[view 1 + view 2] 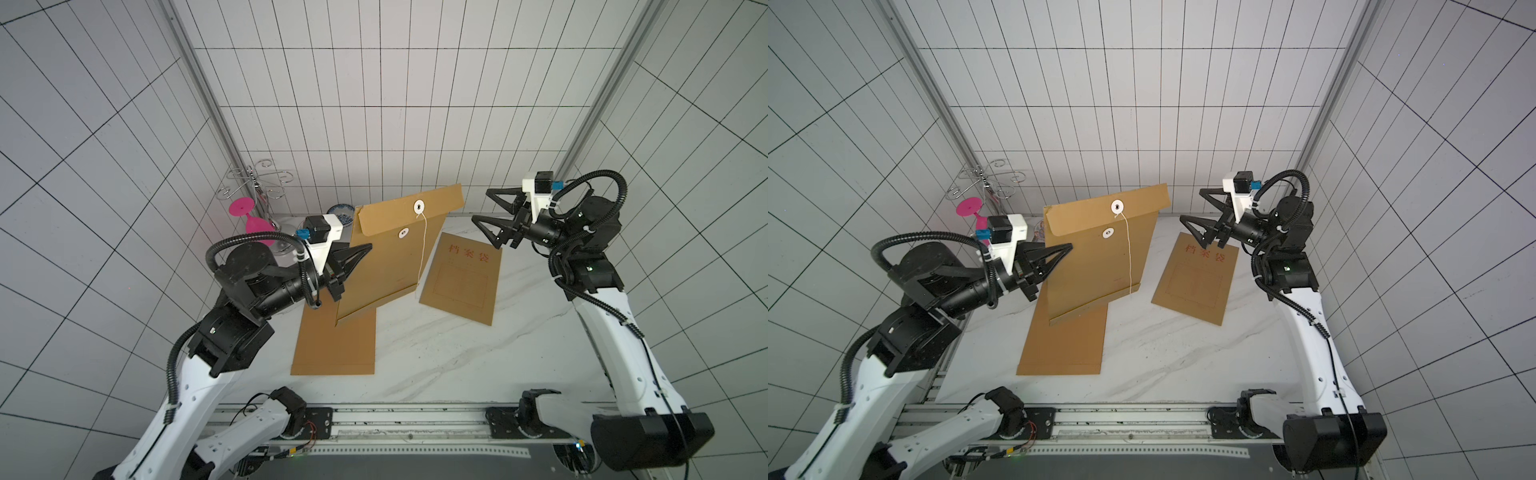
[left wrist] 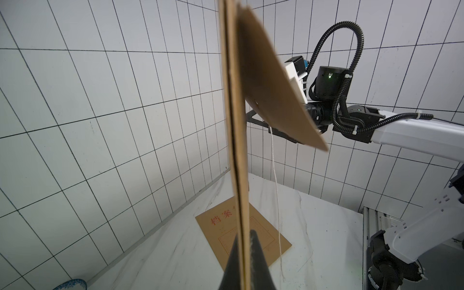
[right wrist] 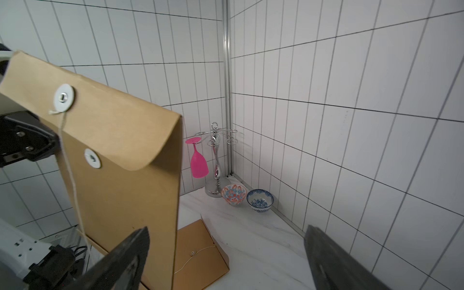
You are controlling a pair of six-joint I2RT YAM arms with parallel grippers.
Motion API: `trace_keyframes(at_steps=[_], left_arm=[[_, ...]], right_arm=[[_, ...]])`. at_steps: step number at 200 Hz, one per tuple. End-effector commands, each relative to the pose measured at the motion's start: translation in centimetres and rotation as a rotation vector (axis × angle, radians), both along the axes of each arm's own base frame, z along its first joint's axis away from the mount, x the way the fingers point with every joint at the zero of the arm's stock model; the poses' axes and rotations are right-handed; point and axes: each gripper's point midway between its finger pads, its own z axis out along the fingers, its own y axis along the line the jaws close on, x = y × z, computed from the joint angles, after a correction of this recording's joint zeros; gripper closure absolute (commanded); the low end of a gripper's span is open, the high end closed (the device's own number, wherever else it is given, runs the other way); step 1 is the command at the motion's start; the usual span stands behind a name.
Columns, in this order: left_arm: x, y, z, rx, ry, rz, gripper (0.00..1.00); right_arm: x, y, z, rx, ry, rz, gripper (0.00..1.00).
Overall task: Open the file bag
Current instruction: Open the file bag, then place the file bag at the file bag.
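- Both top views: the file bag (image 1: 390,257) (image 1: 1096,257) hangs upright, lifted clear above the left-centre of the table (image 1: 436,353) (image 1: 1163,353). Its flap (image 1: 411,210) is unfastened and the string (image 1: 424,245) dangles down the face.
- The left gripper (image 1: 369,247) (image 1: 1070,247) is clamped tight on the bag's left edge, partway down.
- The right gripper (image 1: 481,204) (image 1: 1190,203) has its jaws spread wide and holds nothing. It sits level with the flap, just off the bag's right edge, with open air between them.
- Table load: a second bag (image 1: 332,345) lies flat beneath the held one, and a printed bag (image 1: 461,278) lies flat on the table's right half. A rack (image 1: 257,183) with a pink glass (image 1: 253,220) stands at the table's far-left corner.
- Left wrist view: the bag is seen edge-on between the closed fingers (image 2: 253,251). The flap (image 2: 271,82) stands away from the body, and the string (image 2: 276,188) hangs free above the table.
- Right wrist view: the bag's free side edge stands near one finger (image 3: 125,256). Contact cannot be judged here. Two bowls (image 3: 233,194) sit in the table's far-left corner, beside the rack.
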Motion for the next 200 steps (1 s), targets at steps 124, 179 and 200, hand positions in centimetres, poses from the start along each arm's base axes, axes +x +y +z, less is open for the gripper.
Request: trace_keyframes(at_steps=[124, 179, 200], left_arm=[[-2.4, -2.0, 3.9, -0.095, -0.086, -0.319, 1.00], [-1.9, -2.0, 3.4, -0.088, -0.077, -0.305, 1.00], [-1.8, -2.1, 3.4, -0.088, -0.075, -0.304, 1.00]], right_arm=[[-5.6, 4.2, 7.1, 0.038, -0.247, 0.249, 0.09], [-7.7, 3.8, 9.9, 0.043, -0.326, 0.258, 0.22], [-8.4, 3.7, 10.4, 0.043, -0.341, 0.260, 0.26]])
